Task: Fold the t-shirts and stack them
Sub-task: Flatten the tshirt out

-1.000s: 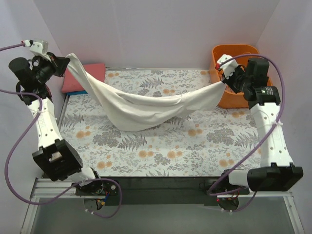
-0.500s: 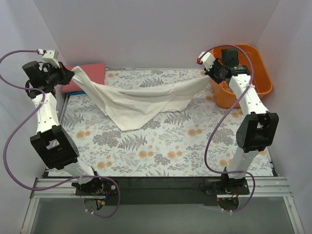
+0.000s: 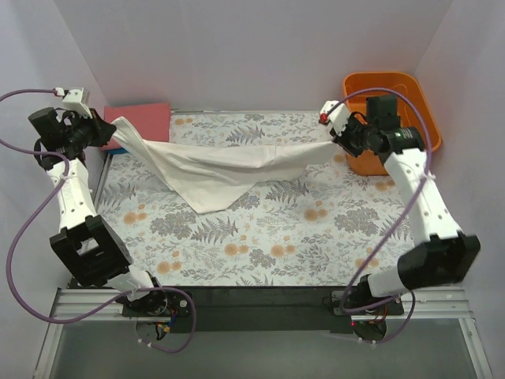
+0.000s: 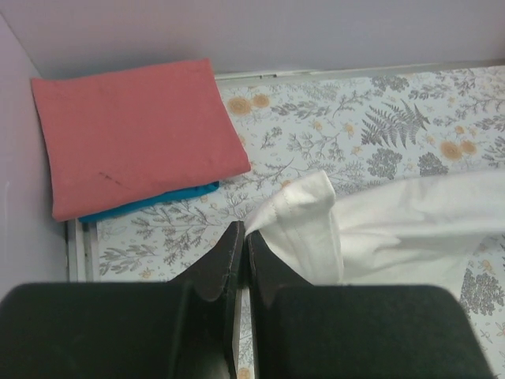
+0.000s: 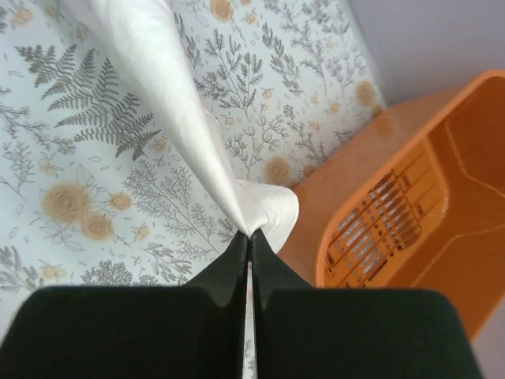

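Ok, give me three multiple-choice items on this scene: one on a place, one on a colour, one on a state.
1. Where does the folded salmon-red shirt lie?
A. in a basket
B. at the far left corner of the table
C. by the arm bases

2. What colour is the shirt under it?
A. green
B. yellow
C. blue

3. How is the white shirt held?
A. stretched between the left end effector and the right end effector
B. folded flat
C. stacked on the pile

Answers:
1 B, the top view shows it in that corner.
2 C, the edge of a blue shirt peeks out beneath it.
3 A, each end effector is shut on one end of it.
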